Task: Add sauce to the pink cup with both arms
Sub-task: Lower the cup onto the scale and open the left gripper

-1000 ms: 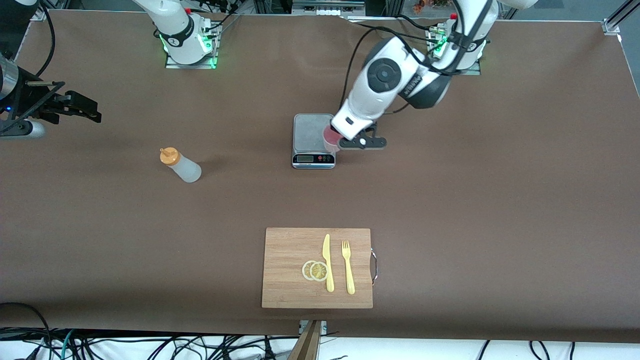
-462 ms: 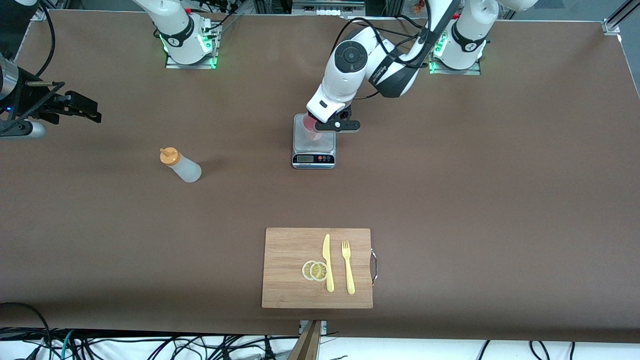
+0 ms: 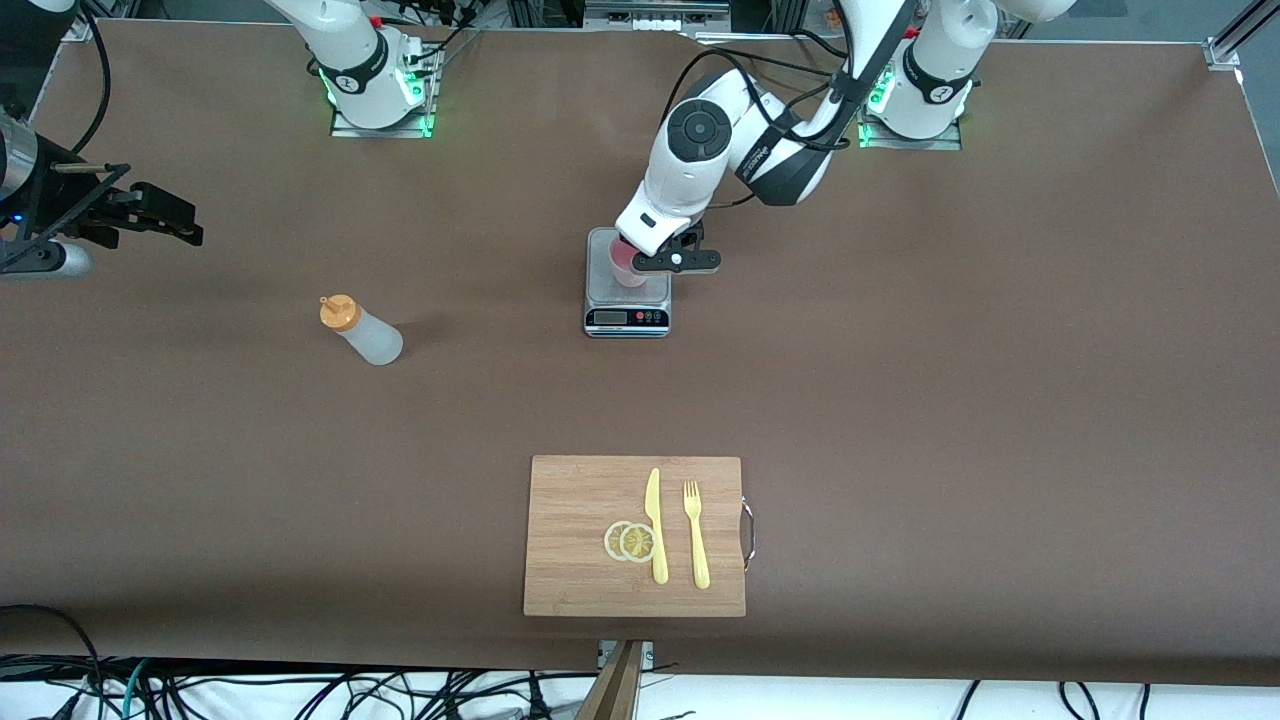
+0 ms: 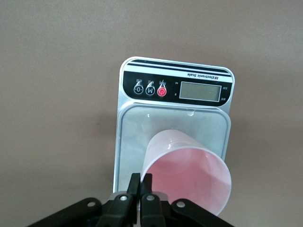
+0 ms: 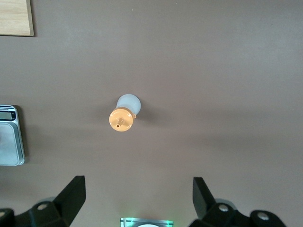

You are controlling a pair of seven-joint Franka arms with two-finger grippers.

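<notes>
The pink cup (image 3: 625, 264) is over the platform of a small silver kitchen scale (image 3: 626, 318); I cannot tell whether it touches the platform. My left gripper (image 3: 650, 262) is shut on the cup's rim. In the left wrist view its fingers (image 4: 141, 178) pinch the wall of the cup (image 4: 189, 177) above the scale (image 4: 137, 125). The sauce bottle (image 3: 365, 336), whitish with an orange cap, stands toward the right arm's end of the table. My right gripper (image 3: 165, 215) waits high up, open and empty. The right wrist view shows it (image 5: 137, 182) wide open, looking down on the bottle (image 5: 122, 118).
A wooden cutting board (image 3: 570, 520) lies near the table's front edge with a yellow knife (image 3: 655, 525), a yellow fork (image 3: 696, 535) and two lemon slices (image 3: 630, 541). The right wrist view shows the scale's edge (image 5: 9, 137) and a board corner (image 5: 14, 16).
My left arm has carried the pink cup from beside the scale's edge to over its platform, then lowered it slightly. The right arm and the bottle have not moved.
</notes>
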